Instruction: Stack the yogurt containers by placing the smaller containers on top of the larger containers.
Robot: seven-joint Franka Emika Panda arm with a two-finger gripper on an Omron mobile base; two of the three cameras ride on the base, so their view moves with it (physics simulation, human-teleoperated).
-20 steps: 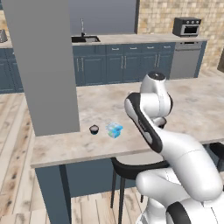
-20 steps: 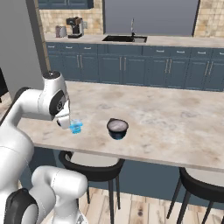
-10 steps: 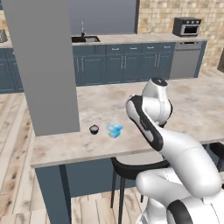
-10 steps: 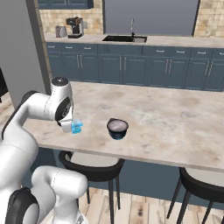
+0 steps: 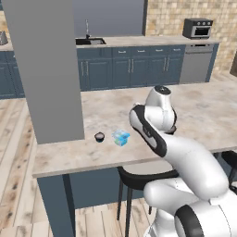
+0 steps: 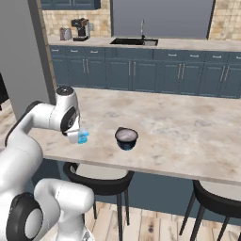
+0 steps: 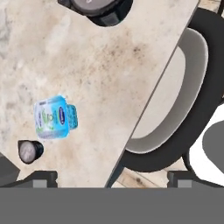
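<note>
Looking down in the hand view, the light-blue boxy container (image 7: 54, 117) lies on the marble counter with the tiny dark cup (image 7: 29, 151) close beside it. The wide dark bowl-shaped cup (image 7: 98, 8) is cut by the top edge. My gripper (image 7: 111, 179) hangs well above the counter's front edge, open, with nothing between its fingertips (image 7: 41, 178). From the left base view the tiny cup (image 5: 99, 136) and blue container (image 5: 121, 137) sit left of my arm. From the right, the blue container (image 6: 84, 137) peeks past my arm and the big cup (image 6: 126, 138) stands to its right.
A black stool with a grey seat (image 7: 175, 100) stands under the counter's front edge (image 7: 144, 113). A grey pillar (image 5: 44, 69) rises from the counter's left end, close to the tiny cup. The marble counter (image 6: 188, 127) stretches far to the right.
My arm has sunk a little and shifted slightly toward the containers. The three containers have not moved, and the jaws stay wide.
</note>
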